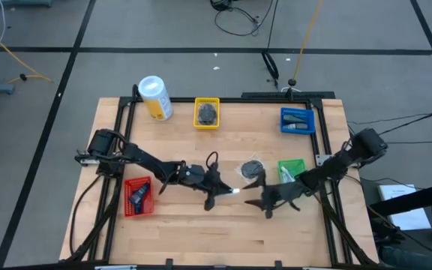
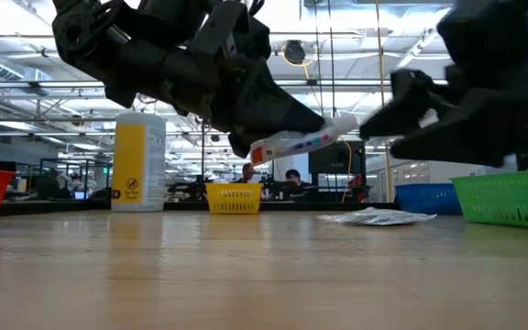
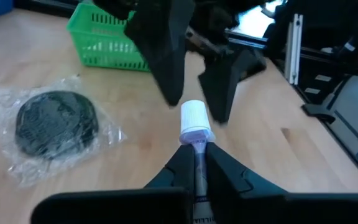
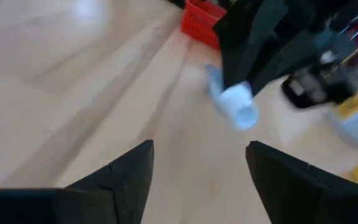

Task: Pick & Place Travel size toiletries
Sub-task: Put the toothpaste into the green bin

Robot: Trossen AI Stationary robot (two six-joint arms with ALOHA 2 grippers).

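Left gripper (image 3: 196, 163) jaws clamp the white tube (image 3: 196, 127), right gripper (image 4: 197, 163) jaws spread nearby.

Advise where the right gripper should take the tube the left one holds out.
By the white cap end of the tube: it sticks out free past the left gripper, which clamps the body. The right gripper, open and facing the cap, can probably come straight on.

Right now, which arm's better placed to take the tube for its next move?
Right, probably. The left gripper is shut on the white tube, cap end out. The right gripper is open, facing that cap, with the green tray on its side.
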